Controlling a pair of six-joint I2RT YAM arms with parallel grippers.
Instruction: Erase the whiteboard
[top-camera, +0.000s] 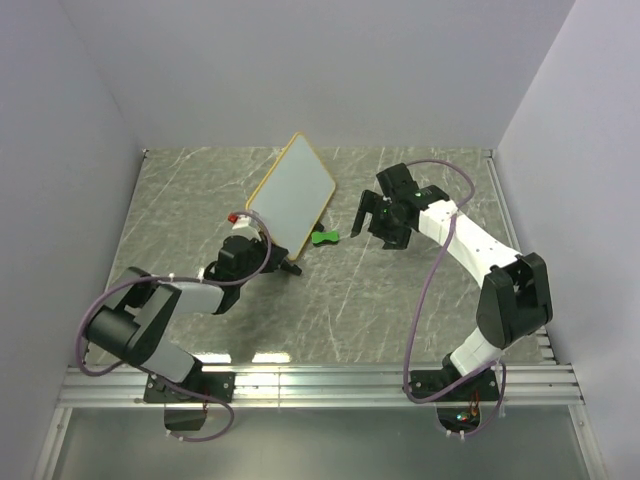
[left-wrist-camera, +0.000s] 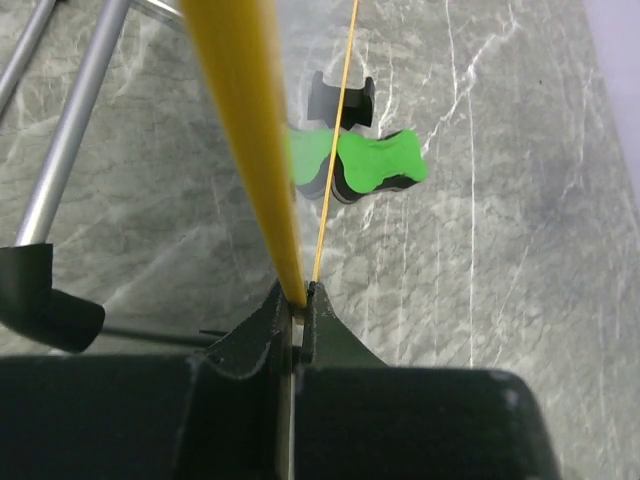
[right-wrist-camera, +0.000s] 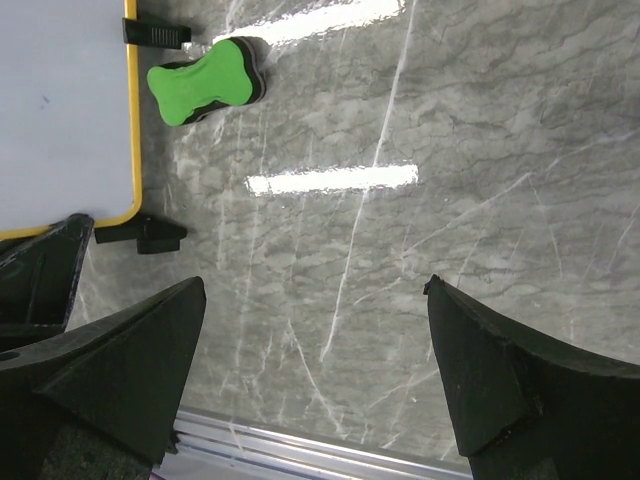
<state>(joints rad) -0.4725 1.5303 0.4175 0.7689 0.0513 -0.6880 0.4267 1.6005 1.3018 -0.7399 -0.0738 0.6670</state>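
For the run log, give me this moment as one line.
left gripper: shut on whiteboard edge | right gripper: open, empty | eraser: on table beside whiteboard

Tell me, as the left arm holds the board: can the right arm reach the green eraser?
Probably yes: the right tool is open, and the eraser lies uncovered beside the whiteboard with nothing between.

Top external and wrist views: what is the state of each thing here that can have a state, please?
whiteboard: raised on edge, frame clamped in the left pincer, face almost blank.
green eraser: lying loose on the table beside the whiteboard, green side up, not held.
left pincer: shut on the whiteboard's frame.
right pincer: open, empty, above the table.
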